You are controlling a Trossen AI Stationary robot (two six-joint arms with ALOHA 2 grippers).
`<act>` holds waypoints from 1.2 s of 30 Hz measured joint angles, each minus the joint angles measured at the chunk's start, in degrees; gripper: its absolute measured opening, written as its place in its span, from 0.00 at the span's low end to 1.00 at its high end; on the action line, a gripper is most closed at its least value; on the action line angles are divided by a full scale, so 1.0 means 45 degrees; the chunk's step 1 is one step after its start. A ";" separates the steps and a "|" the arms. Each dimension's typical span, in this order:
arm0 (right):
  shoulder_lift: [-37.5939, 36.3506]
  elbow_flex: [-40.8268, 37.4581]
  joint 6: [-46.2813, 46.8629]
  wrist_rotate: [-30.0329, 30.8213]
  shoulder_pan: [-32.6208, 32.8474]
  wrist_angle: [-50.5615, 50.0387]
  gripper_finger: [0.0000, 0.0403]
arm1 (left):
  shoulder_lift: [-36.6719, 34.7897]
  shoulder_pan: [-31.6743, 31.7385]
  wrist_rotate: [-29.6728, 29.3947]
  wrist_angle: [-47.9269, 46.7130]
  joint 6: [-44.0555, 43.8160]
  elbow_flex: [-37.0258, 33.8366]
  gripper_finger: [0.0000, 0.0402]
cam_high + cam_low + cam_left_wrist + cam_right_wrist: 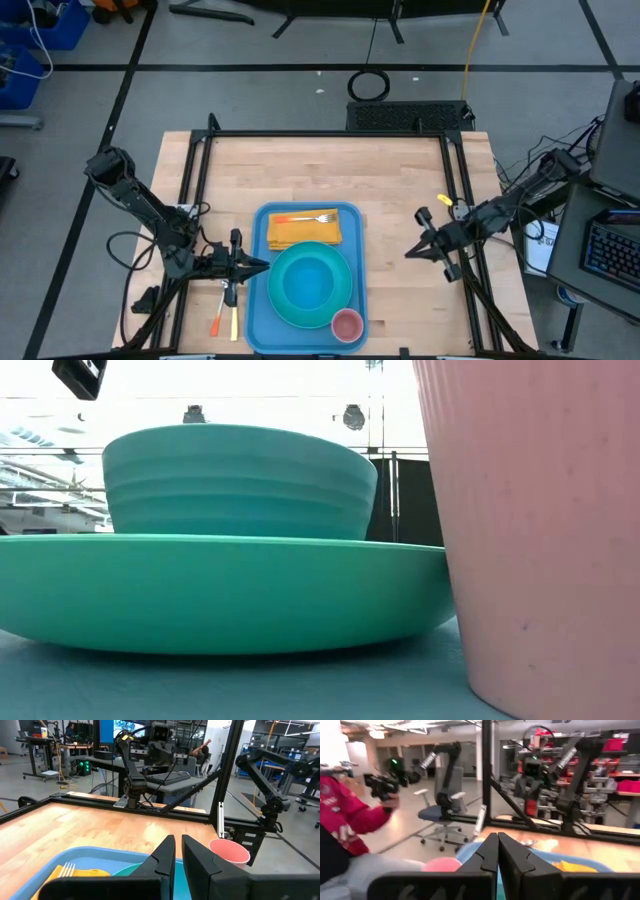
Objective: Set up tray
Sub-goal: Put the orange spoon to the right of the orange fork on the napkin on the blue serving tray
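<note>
Two utensils (224,318) are left on the wooden table (330,175) just beside the blue tray (258,300), which lies at the near edge and already carries a yellow napkin (300,234) with a fork (310,217), a turquoise plate (285,300) with a bowl (308,282), and a pink cup (346,324). Judged from this, the placing of cutlery is in hand, and the left gripper (240,264), seen with fingers pressed together above those utensils, would need to be opened and lowered onto one, while the right gripper (418,247), also closed, is held well apart beside the tray. Behind the black frame, a workshop with other robot arms, an office chair (440,817) and a person in a red sleeve (350,812) is seen.
</note>
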 joint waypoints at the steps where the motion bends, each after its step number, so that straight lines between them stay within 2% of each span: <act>1: -0.0331 -0.0282 -0.0123 0.0173 -0.0014 -0.0084 0.00 | 0.0000 0.0000 0.0000 -0.0021 -0.0014 0.0000 0.09; 4: -0.1562 -0.1266 -0.0234 0.0698 -0.0041 -0.0044 0.00 | 0.0000 0.0000 -0.0003 -0.0175 -0.0191 0.0000 0.09; 10: -0.3933 -0.3106 -0.0336 0.0695 -0.0037 0.0729 0.00 | 0.0000 0.0000 0.0005 -0.0389 -0.0404 0.0000 0.09; 16: -0.5250 -0.4309 -0.1178 0.0617 -0.0033 0.1708 0.00 | 0.0000 0.0019 0.0000 -0.0887 -0.1017 0.0000 0.09; 23: -0.5480 -0.4634 -0.1456 0.0748 -0.0033 0.1458 0.00 | 0.0000 0.0113 0.0014 -0.1355 -0.2387 0.0000 0.09; 29: -0.5457 -0.4649 -0.1782 0.0952 -0.0033 -0.0096 0.00 | 0.0005 0.0535 0.0281 -0.1474 -0.2776 0.0000 0.09; 32: -0.5457 -0.4654 -0.1800 0.0947 -0.0033 -0.0383 0.00 | 0.0000 0.0486 -0.0264 -0.1467 -0.2813 0.0002 0.09; 36: -0.5457 -0.4658 -0.1800 0.0947 -0.0033 -0.0375 0.00 | 0.0000 0.0137 -0.1847 -0.1462 -0.2556 0.0266 0.09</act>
